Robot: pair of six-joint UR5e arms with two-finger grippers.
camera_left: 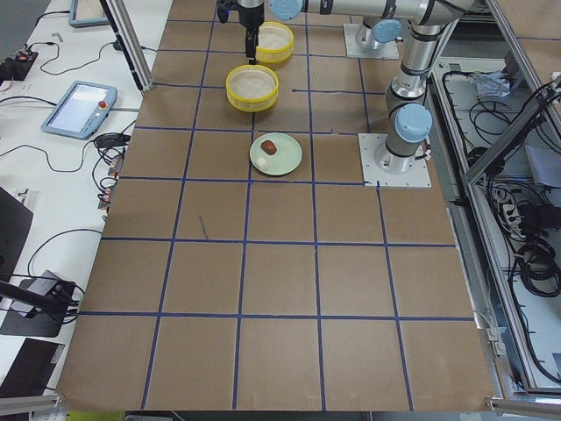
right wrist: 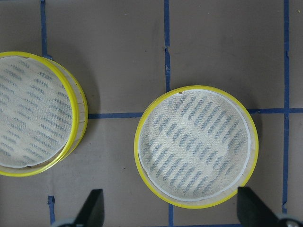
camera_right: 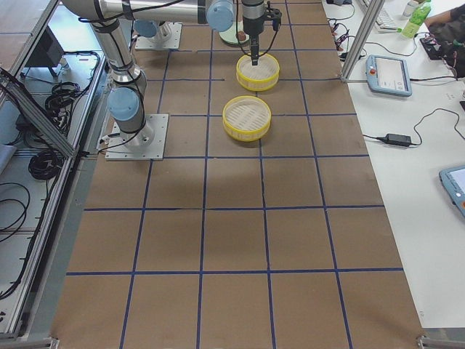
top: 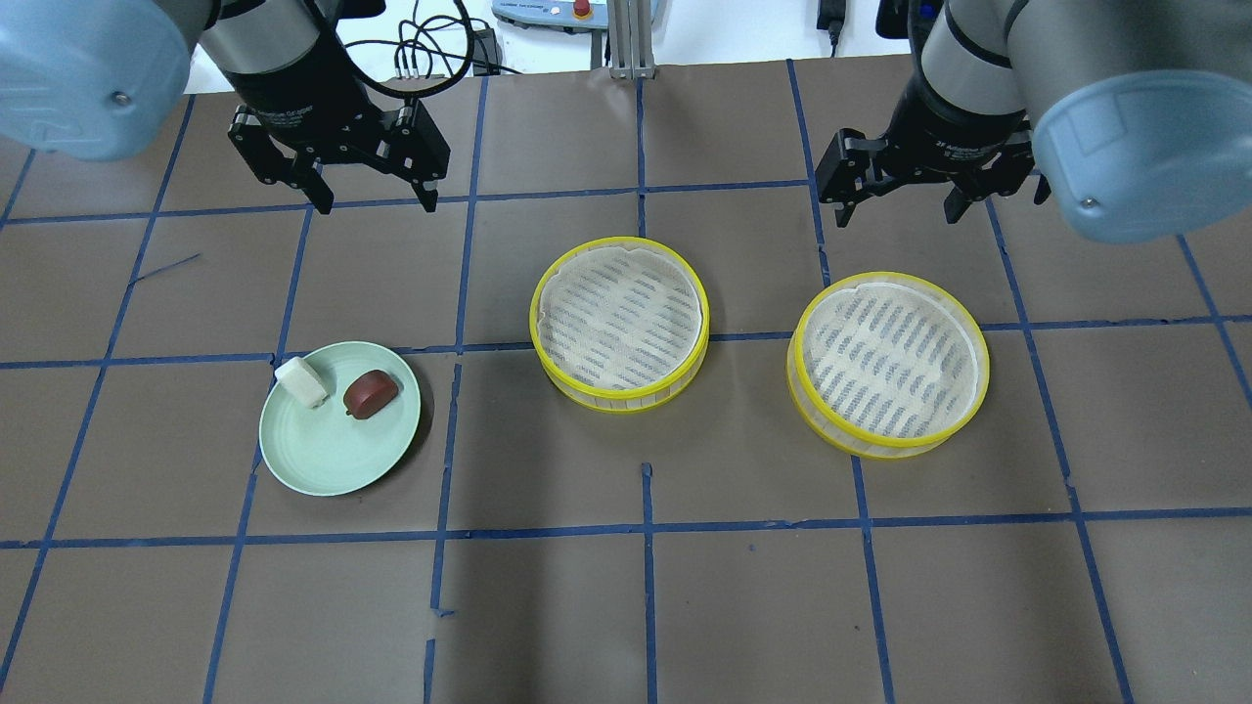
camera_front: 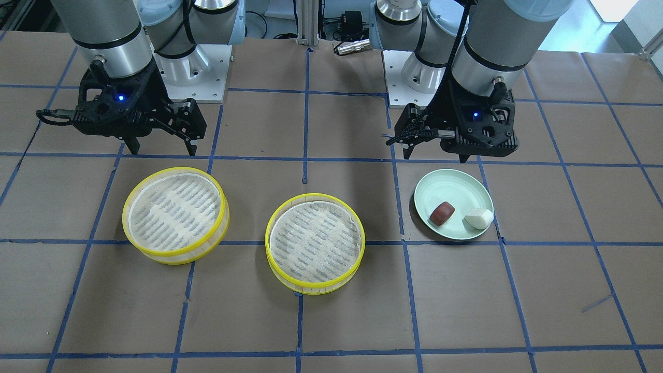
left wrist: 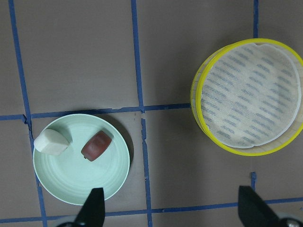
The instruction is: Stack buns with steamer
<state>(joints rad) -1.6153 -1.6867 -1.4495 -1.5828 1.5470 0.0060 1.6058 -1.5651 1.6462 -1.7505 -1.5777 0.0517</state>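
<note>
Seen from overhead, the left fingers (top: 318, 196) hang spread and empty at twelve o'clock from the green plate (top: 328, 460). On the plate, the white bun (top: 301, 381) sits near eleven o'clock and the red-brown bun (top: 370, 393) near one. Both look light and soft, so a gentle pinch across the sides should do. On the counter (top: 743, 587), the middle tray (top: 619, 313) and right tray (top: 888, 362) stand empty. They seem light and stiff, best pinched by the wall at the rim. The right fingers (top: 845, 207) hang spread, empty.
</note>
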